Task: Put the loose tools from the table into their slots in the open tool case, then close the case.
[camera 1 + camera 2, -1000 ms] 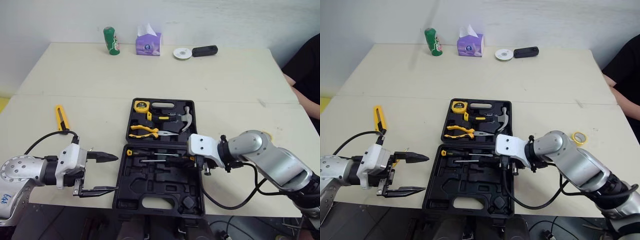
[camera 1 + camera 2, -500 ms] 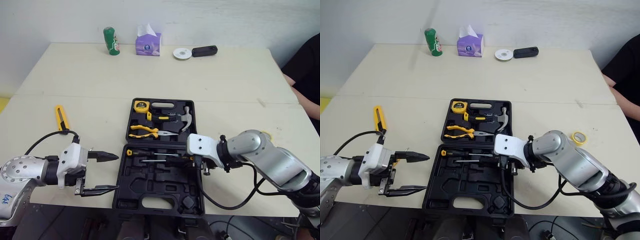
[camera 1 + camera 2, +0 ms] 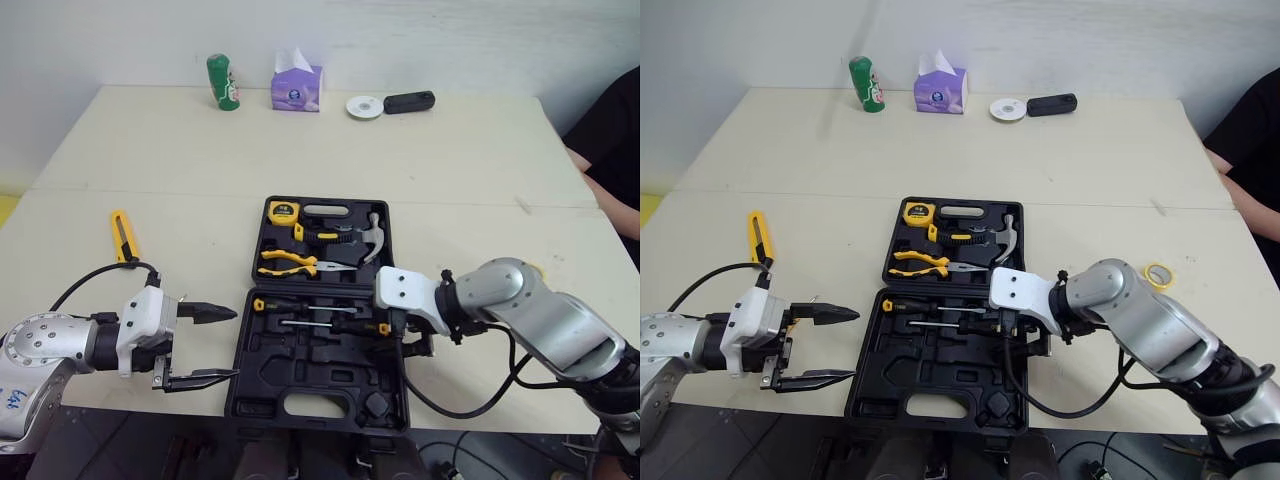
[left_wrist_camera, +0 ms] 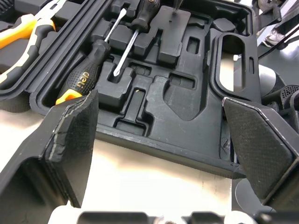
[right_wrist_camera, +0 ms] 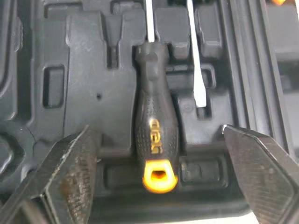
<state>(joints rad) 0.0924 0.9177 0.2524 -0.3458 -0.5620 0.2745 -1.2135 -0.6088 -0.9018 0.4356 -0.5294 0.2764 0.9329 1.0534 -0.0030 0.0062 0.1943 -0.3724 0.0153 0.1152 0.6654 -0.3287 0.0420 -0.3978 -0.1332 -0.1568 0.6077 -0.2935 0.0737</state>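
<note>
The black tool case (image 3: pixel 300 372) lies open in the middle of the table. Its far half holds a tape measure (image 3: pixel 283 210), pliers (image 3: pixel 290 263) and a hammer (image 3: pixel 372 238). Two screwdrivers lie in slots of the near half. My right gripper (image 5: pixel 159 132) is open over the right end of that half, its fingers either side of the black and yellow screwdriver handle (image 5: pixel 156 140) without touching it. My left gripper (image 3: pixel 232 345) stands open just left of the case, holding nothing. A yellow utility knife (image 3: pixel 124 236) lies loose on the table further left.
A yellow tape roll (image 3: pixel 1157 275) lies right of my right arm. Along the far edge stand a green can (image 3: pixel 223 81), a tissue box (image 3: pixel 298 88), a white disc (image 3: pixel 365 106) and a black object (image 3: pixel 410 101). A person's arm (image 3: pixel 605 140) shows at the right edge.
My right gripper has opened, letting go of the screwdriver handle, which now rests in its slot. The left arm has barely moved.
</note>
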